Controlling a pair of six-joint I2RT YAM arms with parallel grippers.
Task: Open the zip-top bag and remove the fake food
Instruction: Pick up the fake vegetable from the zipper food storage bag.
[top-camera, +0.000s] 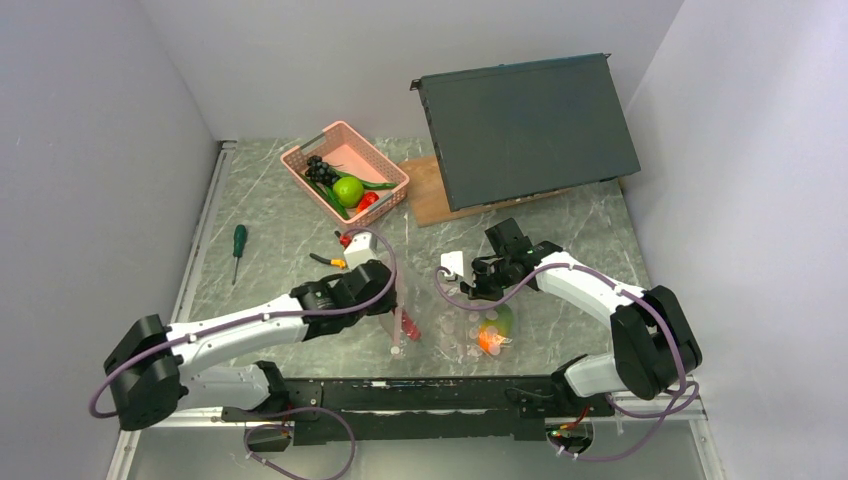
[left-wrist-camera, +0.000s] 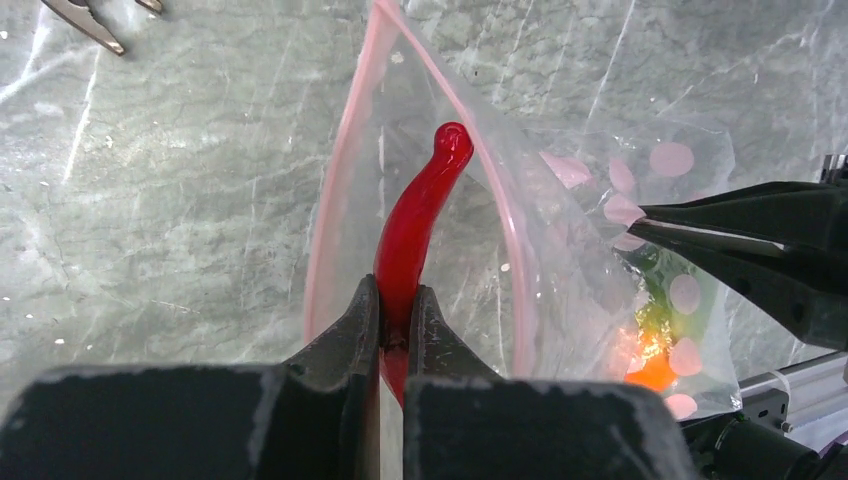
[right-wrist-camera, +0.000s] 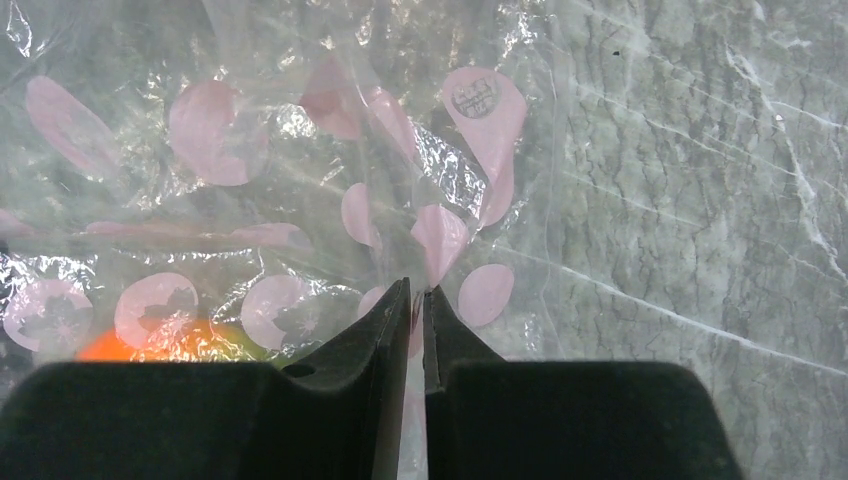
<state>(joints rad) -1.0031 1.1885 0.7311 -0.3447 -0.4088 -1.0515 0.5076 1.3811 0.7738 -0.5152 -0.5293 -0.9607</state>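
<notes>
Clearly the job is well along: at eleven o'clock on the bench (top-camera: 270, 200), the pink basket (top-camera: 310, 140) already holds a green apple (top-camera: 348, 190), a long green pepper (top-camera: 331, 200), a small red piece (top-camera: 367, 200) and a dark cluster (top-camera: 320, 170). Near six o'clock, the left fingers (left-wrist-camera: 365, 310) are clamped narrow on a curved red pepper (left-wrist-camera: 420, 215) standing in the open mouth of the zip-top bag (left-wrist-camera: 560, 290), its pink zip strip (left-wrist-camera: 328, 200) parted around it. Further right, the right fingers (right-wrist-camera: 395, 310) are closed on a fold of the bag's film. An orange-green mango (right-wrist-camera: 170, 345) lies inside, yet to come out. One pale spot (right-wrist-camera: 480, 100) carries faint print, too small to read.
</notes>
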